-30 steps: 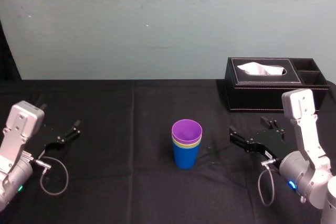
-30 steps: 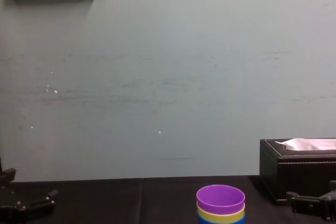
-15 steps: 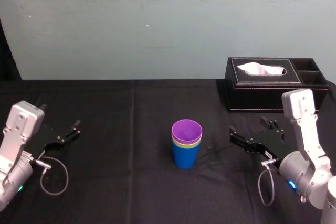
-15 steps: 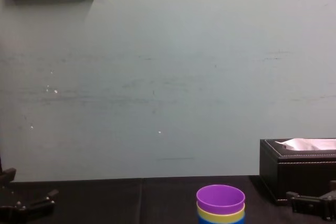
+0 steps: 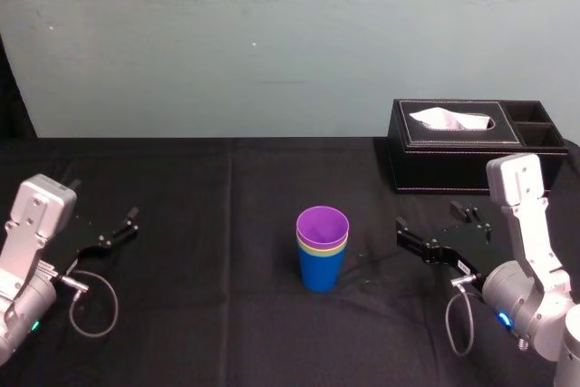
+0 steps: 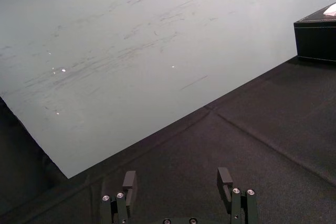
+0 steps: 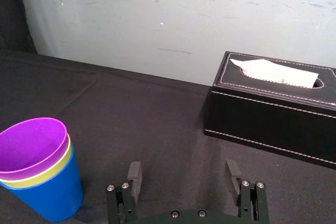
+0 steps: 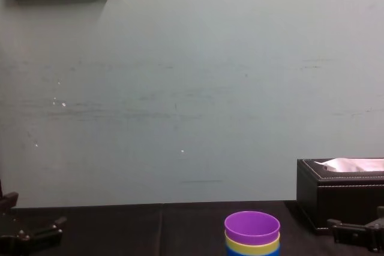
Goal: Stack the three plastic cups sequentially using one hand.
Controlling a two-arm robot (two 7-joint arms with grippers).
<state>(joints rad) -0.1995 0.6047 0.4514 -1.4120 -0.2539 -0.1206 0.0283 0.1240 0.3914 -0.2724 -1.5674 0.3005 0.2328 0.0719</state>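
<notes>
Yellow-green cup (image 8: 252, 248) — only its rim shows, tissue box (image 8: 336, 201) cropped right

Left tool (image 6: 177, 179) agape; right tool (image 7: 183, 170) agape

The left tool (image 6: 177, 174) hangs low over the desk (image 6: 273, 103), its two black fingers (image 6: 226, 179) spread wide apart with nothing between them. Small silver screws sit on the finger mounts. The desk is covered with a black cloth, and a raised crease (image 6: 262, 137) runs across the cloth beyond the fingers. Behind the desk stands a pale grey-green wall (image 6: 131, 40), marked with faint dark scuffs and a few small white specks. Well away from the tool, at the far end of the desk against the wall, is the corner of a black tissue box (image 6: 317, 40) with pale stitching along its rim; a scrap of white tissue (image 6: 332, 9) shows on it.
</notes>
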